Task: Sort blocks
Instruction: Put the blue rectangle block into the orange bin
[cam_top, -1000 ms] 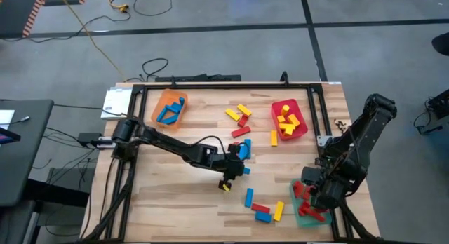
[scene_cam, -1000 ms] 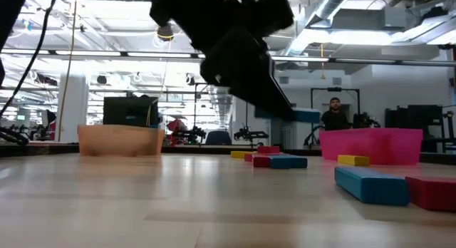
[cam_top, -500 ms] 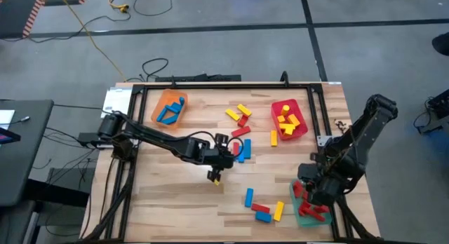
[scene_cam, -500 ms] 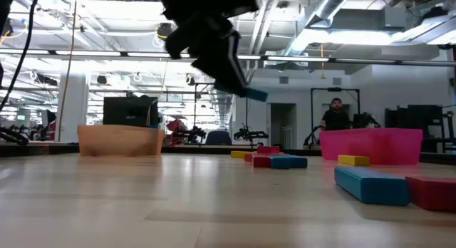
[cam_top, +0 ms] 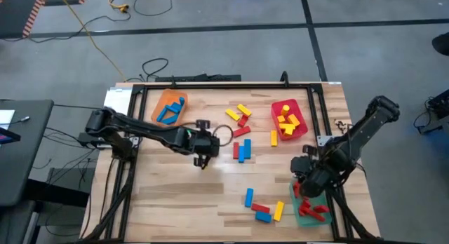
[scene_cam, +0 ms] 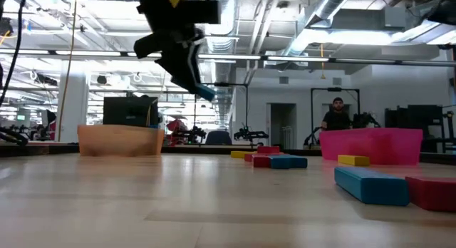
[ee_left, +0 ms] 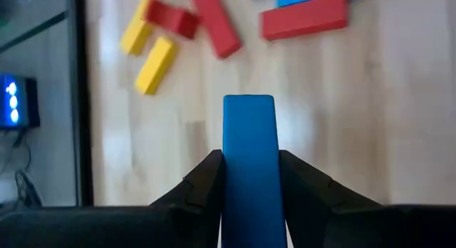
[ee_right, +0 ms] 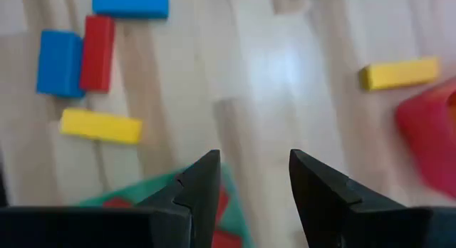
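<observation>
My left gripper [cam_top: 203, 154] hangs above the table's middle, right of the orange tray [cam_top: 168, 108], shut on a blue block [ee_left: 249, 152]. In the low view that block's end [scene_cam: 205, 93] sticks out below the gripper [scene_cam: 187, 66], clear of the table. My right gripper [cam_top: 307, 179] stands open with nothing between its fingers [ee_right: 253, 184], over the far edge of the green tray [cam_top: 306, 214], which holds red blocks [cam_top: 314, 210]. Loose red, yellow and blue blocks [cam_top: 240, 119] lie flat on the table. My left gripper pinches the blue block's two long sides [ee_left: 229, 178] between its two fingers. The fingers slant down and lie along the block, whose free end [ee_left: 249, 104] reaches out past the fingertips. The block is lifted clear of the table and tilted downward.
The orange tray holds blue blocks [cam_top: 167, 115]; the red tray [cam_top: 289, 120] at the far right holds yellow ones. Two blue blocks and a red one lie mid-table, a yellow block [cam_top: 273, 137] by the red tray, and several blocks [cam_top: 262, 209] lie near the front edge.
My left gripper has risen and gone toward the table's left and far edges, toward the orange tray, with the blue block held clear of the table; it has tipped nearer to straight down. My right gripper has drifted a little toward the far edge, away from the green tray's middle.
</observation>
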Tool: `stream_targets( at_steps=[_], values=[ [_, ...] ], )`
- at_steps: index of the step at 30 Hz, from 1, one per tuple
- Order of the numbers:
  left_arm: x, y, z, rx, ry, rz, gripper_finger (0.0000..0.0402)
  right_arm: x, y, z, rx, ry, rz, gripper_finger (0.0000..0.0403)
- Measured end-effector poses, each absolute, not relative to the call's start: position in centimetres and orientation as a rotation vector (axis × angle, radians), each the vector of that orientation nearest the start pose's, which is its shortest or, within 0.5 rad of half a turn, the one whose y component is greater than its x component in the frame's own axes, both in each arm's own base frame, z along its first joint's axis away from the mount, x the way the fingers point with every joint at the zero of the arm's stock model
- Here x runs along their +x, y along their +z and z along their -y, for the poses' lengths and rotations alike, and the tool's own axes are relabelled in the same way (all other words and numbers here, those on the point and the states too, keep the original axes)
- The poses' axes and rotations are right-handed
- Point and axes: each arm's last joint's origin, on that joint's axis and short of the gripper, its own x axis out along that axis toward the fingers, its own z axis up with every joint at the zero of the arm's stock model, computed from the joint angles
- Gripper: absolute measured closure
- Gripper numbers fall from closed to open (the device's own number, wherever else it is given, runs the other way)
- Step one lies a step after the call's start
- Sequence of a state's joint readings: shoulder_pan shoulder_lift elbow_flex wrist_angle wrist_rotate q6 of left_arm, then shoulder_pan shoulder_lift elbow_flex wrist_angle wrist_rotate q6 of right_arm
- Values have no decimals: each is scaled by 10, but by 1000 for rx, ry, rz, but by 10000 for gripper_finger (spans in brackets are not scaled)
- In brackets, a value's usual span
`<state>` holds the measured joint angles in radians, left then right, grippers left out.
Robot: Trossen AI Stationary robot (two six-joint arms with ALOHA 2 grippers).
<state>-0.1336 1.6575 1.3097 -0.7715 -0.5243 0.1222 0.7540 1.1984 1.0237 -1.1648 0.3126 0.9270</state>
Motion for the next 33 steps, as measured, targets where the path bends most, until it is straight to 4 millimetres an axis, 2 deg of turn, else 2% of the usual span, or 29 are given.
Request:
stream_targets(
  at_steps=[5, 10, 18, 22, 26, 33],
  values=[
    [301, 269, 11, 390, 365, -1051, 299, 161, 275, -121, 63, -208, -1100, 223],
    [262, 273, -10, 308, 490, -1007, 299, 178, 280, -117, -8, -197, -956, 223],
    [201, 249, -47, 115, 712, -930, 299, 212, 298, -111, -83, -105, -691, 223],
    [186, 240, -57, 36, 754, -861, 299, 222, 306, -108, -135, -80, -602, 223],
    [176, 230, -67, -2, 814, -865, 299, 227, 308, -102, -149, -95, -576, 223],
    [169, 219, -89, -86, 914, -918, 288, 232, 293, -95, -148, -122, -575, 223]
  ],
)
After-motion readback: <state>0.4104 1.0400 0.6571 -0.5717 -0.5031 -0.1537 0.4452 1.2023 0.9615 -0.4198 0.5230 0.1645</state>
